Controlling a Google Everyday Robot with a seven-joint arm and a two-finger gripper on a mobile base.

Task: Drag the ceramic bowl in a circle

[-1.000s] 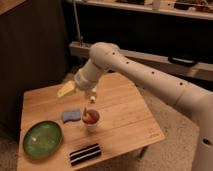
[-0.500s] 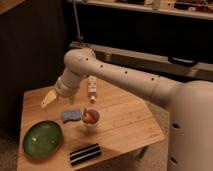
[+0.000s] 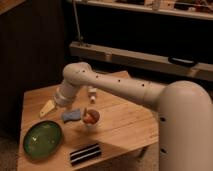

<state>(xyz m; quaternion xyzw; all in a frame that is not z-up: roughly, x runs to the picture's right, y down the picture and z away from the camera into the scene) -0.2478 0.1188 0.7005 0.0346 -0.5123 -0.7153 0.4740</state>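
The ceramic bowl [image 3: 42, 139] is a wide, shallow, glossy green dish lying at the front left corner of the wooden table [image 3: 125, 125]. My gripper [image 3: 47, 108], with pale yellow fingers, hangs well above and behind the bowl's far rim, over the table's left side. It stands open with nothing between the fingers. It is not touching the bowl. The white arm reaches in from the right, across the middle of the table.
A small white cup [image 3: 91, 118] with orange contents stands mid-table, with a blue object [image 3: 71, 115] just left of it. A black striped packet [image 3: 85, 153] lies near the front edge. A small white bottle [image 3: 92, 93] lies behind the cup. Dark cabinets stand behind.
The arm has swung to the left and lowered. The gripper went from above the blue object and cup to the table's left side, near the bowl. No object on the table has moved.
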